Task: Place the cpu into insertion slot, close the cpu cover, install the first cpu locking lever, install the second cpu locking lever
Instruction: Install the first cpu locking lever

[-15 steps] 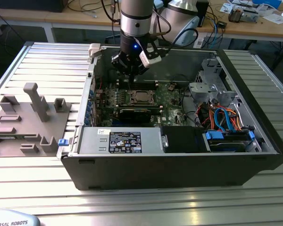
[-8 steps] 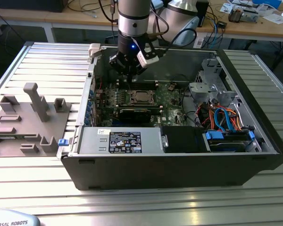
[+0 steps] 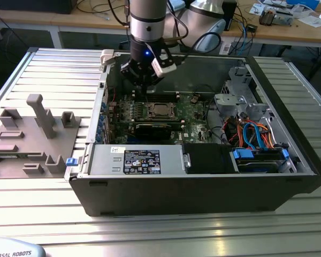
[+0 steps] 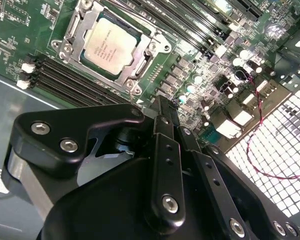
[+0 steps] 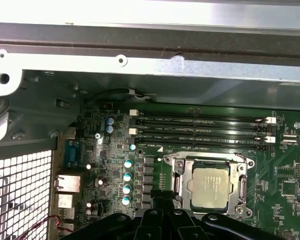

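- Gripper [image 4: 162,107] body takes up the near foreground in both wrist views; the jaws look drawn together to a narrow tip with nothing between them. It hangs over the motherboard [image 3: 195,110], near the socket but apart from it.
- cpu [image 4: 109,44] sits flat and square inside the insertion slot [image 5: 210,186]; dull silver top fully exposed in both wrist views. Step one reads as done.
- cpu cover [image 4: 140,62]: a silvery frame surrounds the chip with its window over the top. It appears down, but I cannot tell whether it is fully seated.
- Locking levers: thin metal runs along the socket's sides; I cannot tell whether either is latched. Judged as the work left.
- Memory slots [image 5: 200,131] lie just beside the socket on one side, a row of capacitors [image 5: 127,181] near another, so close-in room is tight.
- Computer case [image 3: 203,182] lies open on the ribbed table [image 3: 53,69]; its upper rim [image 5: 155,62] and perforated rear wall [image 5: 20,190] bound the bay.
- Power supply [image 3: 139,160] and drive cage [image 3: 241,96] stand well apart from the socket; open room is mostly above it.
- Grey fixture tray [image 3: 32,134] sits outside the case at the exterior view's left.
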Available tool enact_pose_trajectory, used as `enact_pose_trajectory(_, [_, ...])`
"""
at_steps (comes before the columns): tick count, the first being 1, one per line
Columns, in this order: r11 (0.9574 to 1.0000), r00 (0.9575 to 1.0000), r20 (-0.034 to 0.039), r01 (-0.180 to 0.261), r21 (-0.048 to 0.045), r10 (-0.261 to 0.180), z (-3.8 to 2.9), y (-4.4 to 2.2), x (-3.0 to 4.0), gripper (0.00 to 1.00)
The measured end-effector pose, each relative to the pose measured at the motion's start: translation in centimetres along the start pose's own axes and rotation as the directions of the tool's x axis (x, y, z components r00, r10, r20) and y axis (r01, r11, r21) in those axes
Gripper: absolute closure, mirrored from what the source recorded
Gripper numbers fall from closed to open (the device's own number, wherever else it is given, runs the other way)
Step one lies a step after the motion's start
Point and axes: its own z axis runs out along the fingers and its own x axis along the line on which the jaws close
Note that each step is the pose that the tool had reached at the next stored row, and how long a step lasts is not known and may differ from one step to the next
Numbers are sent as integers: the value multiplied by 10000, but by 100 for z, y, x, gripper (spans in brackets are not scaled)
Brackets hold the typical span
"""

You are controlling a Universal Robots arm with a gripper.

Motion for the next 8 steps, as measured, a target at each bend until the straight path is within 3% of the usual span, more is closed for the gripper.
enact_pose_trajectory(8, [10000, 10000, 0, -1, 1, 1, 18, 2, 50, 89])
